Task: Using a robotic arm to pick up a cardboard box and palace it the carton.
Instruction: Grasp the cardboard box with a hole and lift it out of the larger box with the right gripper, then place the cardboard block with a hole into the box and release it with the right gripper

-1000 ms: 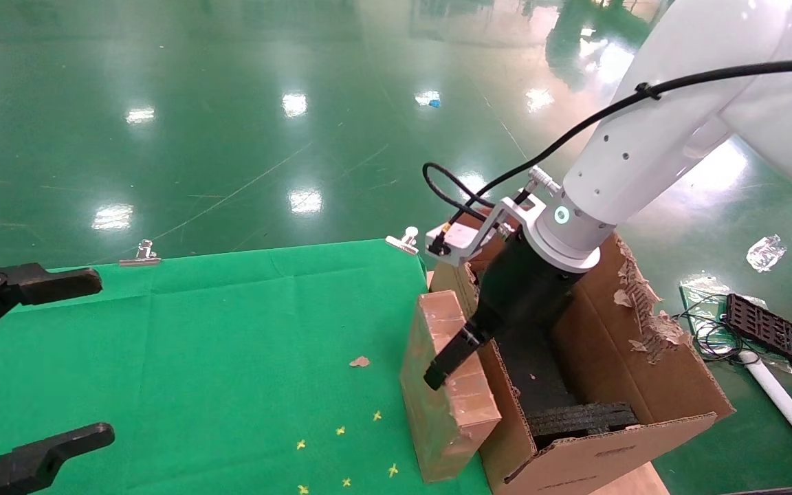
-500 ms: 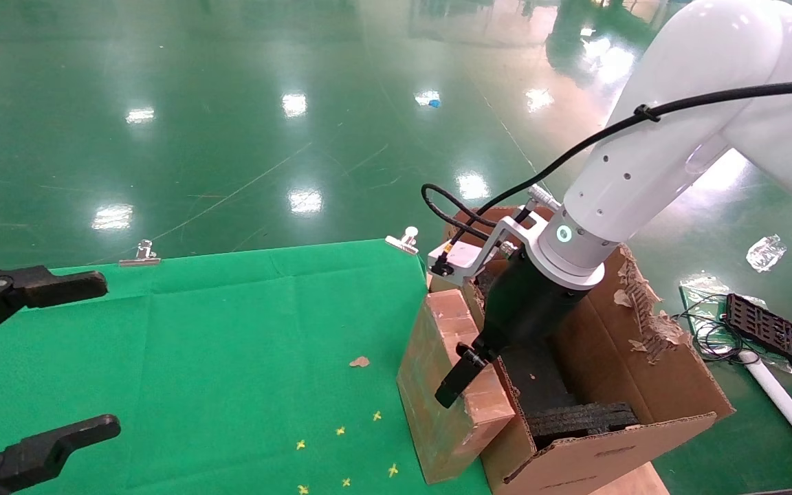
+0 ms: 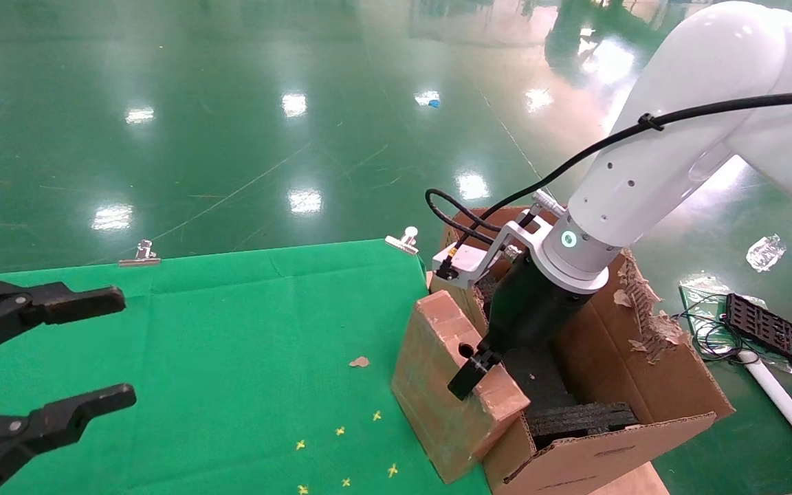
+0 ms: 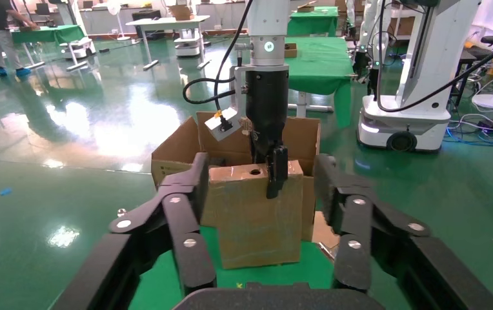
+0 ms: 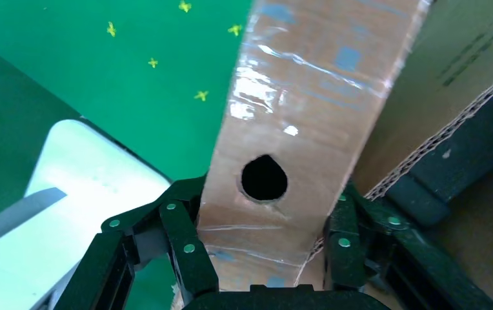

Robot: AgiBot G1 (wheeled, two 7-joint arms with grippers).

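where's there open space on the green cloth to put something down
The green cloth is bare between the open left gripper, the silver clips along its far edge and the cardboard scrap. Crowded on the robot's right: the right gripper clamps the small taped brown cardboard box against the large brown carton.

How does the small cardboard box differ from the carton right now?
The cardboard box is small, closed, taped glossy and tilted, clamped in the right gripper. The carton is far larger, open-topped with one ragged flap, and stands beside the table. Both are brown cardboard.
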